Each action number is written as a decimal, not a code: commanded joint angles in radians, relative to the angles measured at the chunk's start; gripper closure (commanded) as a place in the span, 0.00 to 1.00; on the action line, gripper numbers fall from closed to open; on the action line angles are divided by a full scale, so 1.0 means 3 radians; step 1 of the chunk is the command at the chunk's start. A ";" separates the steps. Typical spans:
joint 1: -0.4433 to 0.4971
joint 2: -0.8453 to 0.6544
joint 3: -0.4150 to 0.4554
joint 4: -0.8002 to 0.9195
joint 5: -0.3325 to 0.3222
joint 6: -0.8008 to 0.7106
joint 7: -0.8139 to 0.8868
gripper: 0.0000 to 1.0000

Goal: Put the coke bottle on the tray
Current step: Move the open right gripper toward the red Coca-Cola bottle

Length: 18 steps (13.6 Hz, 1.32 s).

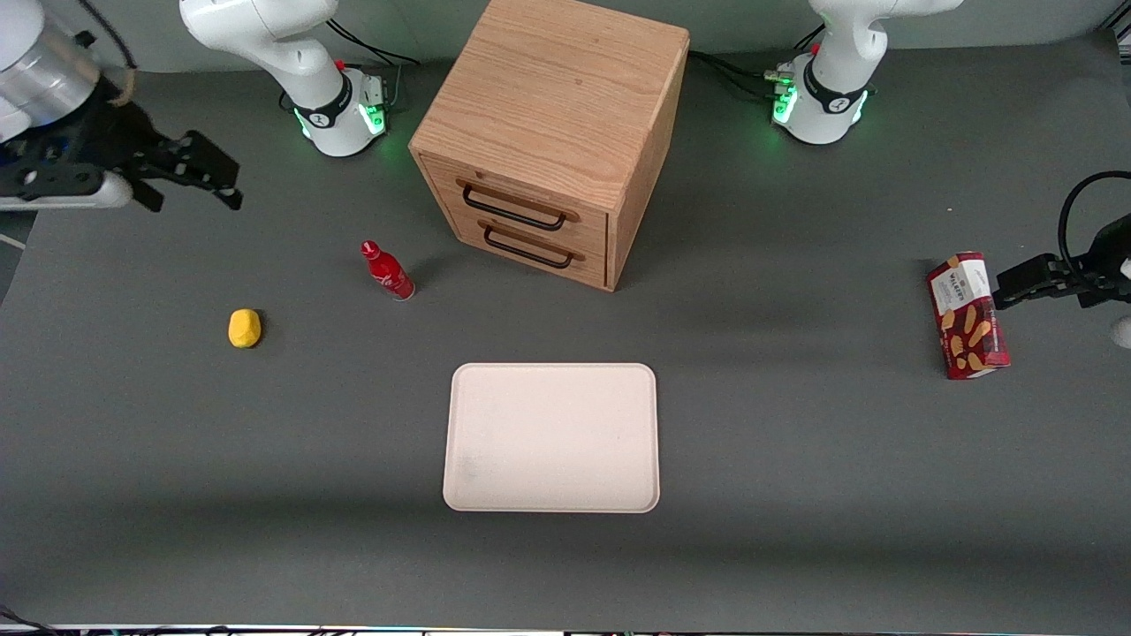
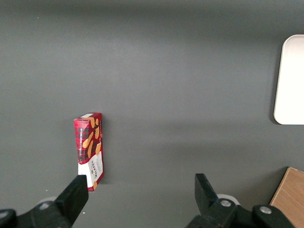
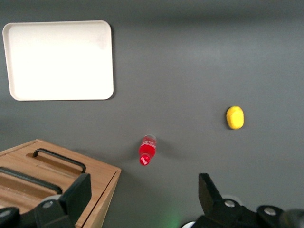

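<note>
The coke bottle (image 1: pixel 387 271) (image 3: pixel 147 151), small, red and red-capped, stands upright on the grey table beside the wooden drawer cabinet (image 1: pixel 552 137) (image 3: pixel 52 183). The pale cream tray (image 1: pixel 552 437) (image 3: pixel 59 59) lies flat and bare, nearer the front camera than the cabinet. My gripper (image 1: pixel 190 172) (image 3: pixel 142 197) hangs high above the working arm's end of the table, well away from the bottle. It is open with nothing between its fingers (image 3: pixel 211 194).
A small yellow object (image 1: pixel 245 328) (image 3: pixel 234 117) lies on the table toward the working arm's end, nearer the camera than the bottle. A red snack box (image 1: pixel 967 315) (image 2: pixel 90 149) lies toward the parked arm's end. The cabinet's two drawers are shut.
</note>
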 commanded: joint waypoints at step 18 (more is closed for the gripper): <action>0.0580 -0.1221 -0.0089 -0.1817 0.0008 0.0466 0.0164 0.00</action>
